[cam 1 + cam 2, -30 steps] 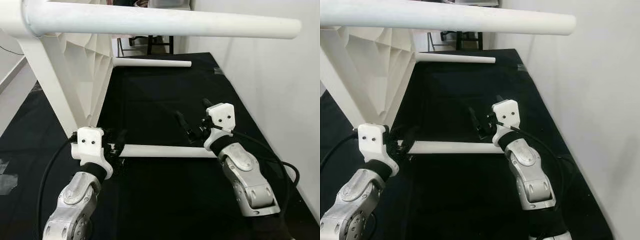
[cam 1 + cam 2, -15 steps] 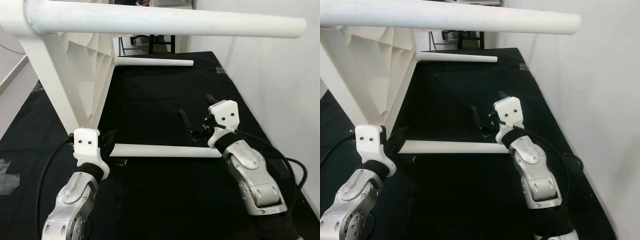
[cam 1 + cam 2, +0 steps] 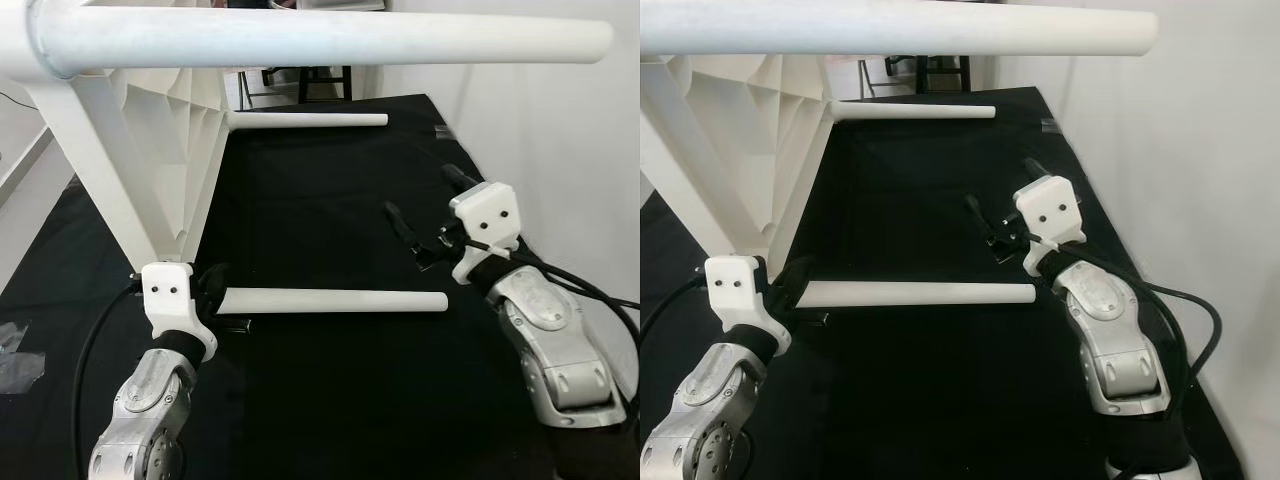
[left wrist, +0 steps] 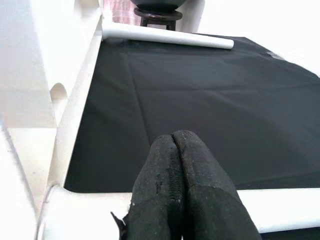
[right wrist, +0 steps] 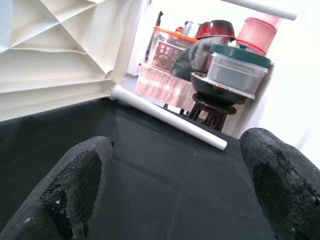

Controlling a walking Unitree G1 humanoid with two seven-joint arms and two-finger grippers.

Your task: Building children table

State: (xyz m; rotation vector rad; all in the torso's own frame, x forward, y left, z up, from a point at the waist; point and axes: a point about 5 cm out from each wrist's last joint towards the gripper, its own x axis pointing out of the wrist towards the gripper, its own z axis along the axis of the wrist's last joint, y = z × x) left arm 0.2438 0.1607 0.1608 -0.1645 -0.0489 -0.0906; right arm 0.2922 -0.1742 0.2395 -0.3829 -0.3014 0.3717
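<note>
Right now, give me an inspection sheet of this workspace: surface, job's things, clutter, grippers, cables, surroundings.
Surface: black cloth on a table.
Job's things: white table top on its edge, legs sticking out sideways; near leg low over the cloth, far leg beyond, top leg overhead.
Clutter: nothing seen.
Grippers: left gripper shut, at the near leg's base; right gripper open, off the leg's free end.
Cables: black cables along both arms.
Surroundings: white wall on the right; stool stacked with containers beyond.
</note>
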